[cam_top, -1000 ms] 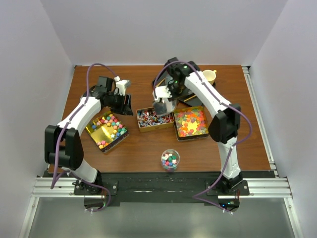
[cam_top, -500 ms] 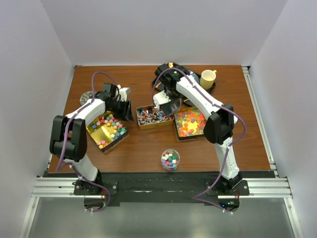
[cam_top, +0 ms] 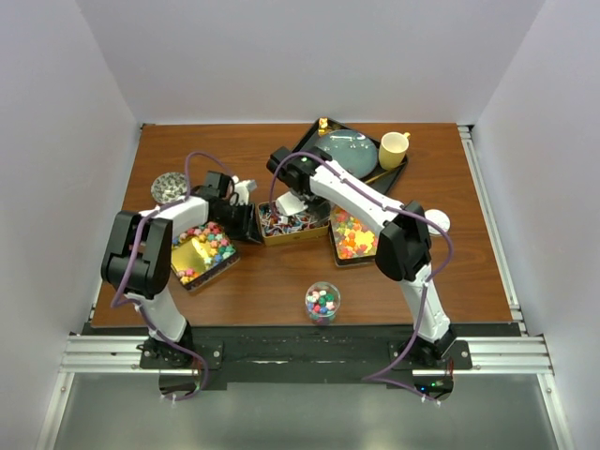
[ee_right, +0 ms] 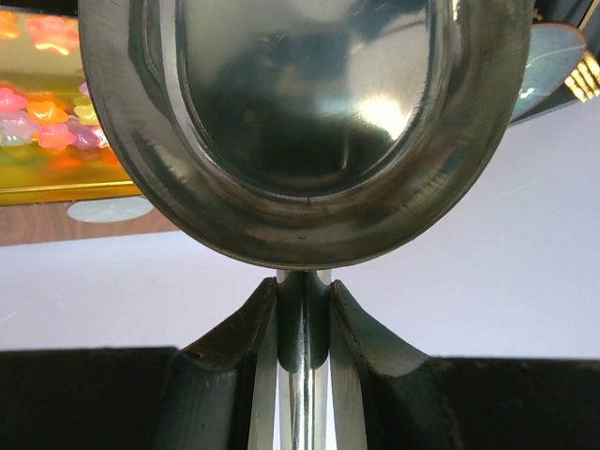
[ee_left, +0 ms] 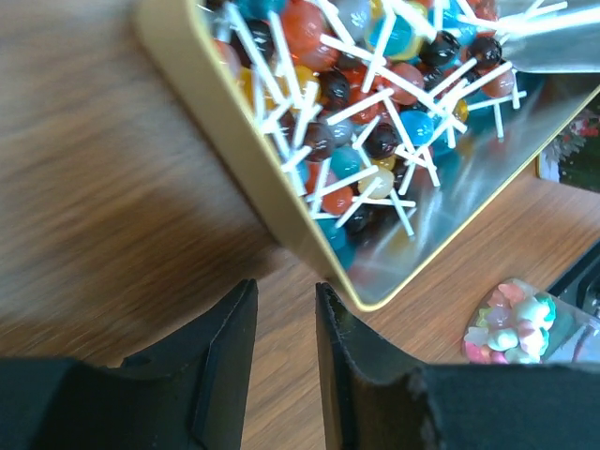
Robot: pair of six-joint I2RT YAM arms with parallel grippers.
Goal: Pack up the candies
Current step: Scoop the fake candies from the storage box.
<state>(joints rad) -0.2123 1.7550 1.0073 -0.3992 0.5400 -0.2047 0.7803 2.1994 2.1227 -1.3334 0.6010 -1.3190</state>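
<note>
Three gold tins hold the candies: multicoloured chunky pieces (cam_top: 208, 242) at left, red-white-blue wrapped ones on white sticks (cam_top: 291, 221) in the middle, orange-yellow-pink gummies (cam_top: 352, 234) at right. My right gripper (cam_top: 298, 190) is shut on the handle of a metal scoop (cam_top: 291, 203) over the far edge of the middle tin. In the right wrist view the scoop bowl (ee_right: 300, 122) shows no candy above the gripper (ee_right: 302, 300). My left gripper (cam_top: 247, 222) is narrowly open and empty, low over the wood at the middle tin's left end. In the left wrist view the gripper (ee_left: 286, 292) is just short of the tin's corner (ee_left: 281, 234).
A small glass jar (cam_top: 322, 302) with some candies stands near the front, also in the left wrist view (ee_left: 516, 323). A black tray with a blue plate (cam_top: 347, 150) and a yellow cup (cam_top: 394, 147) is at the back. A small bowl (cam_top: 169, 186) stands at far left, a white lid (cam_top: 436, 221) at right.
My right gripper turned with the scoop, staying almost in place at the middle tin. My left gripper moved right and nearer, to the middle tin's left end.
</note>
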